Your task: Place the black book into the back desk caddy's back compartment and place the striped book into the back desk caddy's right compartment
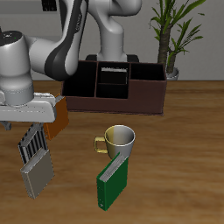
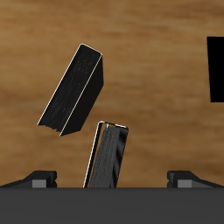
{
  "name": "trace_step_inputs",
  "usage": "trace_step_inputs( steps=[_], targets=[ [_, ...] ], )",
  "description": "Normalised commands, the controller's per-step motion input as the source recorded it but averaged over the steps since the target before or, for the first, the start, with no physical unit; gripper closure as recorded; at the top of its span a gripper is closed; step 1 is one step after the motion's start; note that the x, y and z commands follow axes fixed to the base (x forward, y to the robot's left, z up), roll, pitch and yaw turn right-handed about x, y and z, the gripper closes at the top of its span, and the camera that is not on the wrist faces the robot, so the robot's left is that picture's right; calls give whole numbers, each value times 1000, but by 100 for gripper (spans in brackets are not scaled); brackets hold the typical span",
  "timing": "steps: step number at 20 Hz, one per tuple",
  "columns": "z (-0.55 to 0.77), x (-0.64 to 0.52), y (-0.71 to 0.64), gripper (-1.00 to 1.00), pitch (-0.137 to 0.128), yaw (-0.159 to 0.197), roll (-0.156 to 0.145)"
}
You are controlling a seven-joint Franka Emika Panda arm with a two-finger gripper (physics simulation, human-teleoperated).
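Exterior view: end effector (image 1: 33,122) hangs well forward of the back desk caddy (image 1: 118,87), off to its left. Striped book (image 1: 34,143) sits directly under it, long axis roughly vertical, slightly tilted, upper end up between the fingers. Grey book (image 1: 37,178) just below that, apparently standing on the desk. Wrist view: striped book (image 2: 107,157) centred between the finger pads (image 2: 39,178), which stand wide of it, no visible contact; can't tell if it's gripped or free. Black book (image 1: 115,69) stands upright in the caddy's middle section, back slot, far behind the end effector.
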Motion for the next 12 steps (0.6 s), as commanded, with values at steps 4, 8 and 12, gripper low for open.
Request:
trace_step_inputs(
  steps=[4,8,12],
  targets=[
    [-120,-26,-41,-100,5,-3,-3],
    [-104,-19,42,-100,-3,19,3],
    [-101,60,-101,-100,16,5,-25]
  ],
)
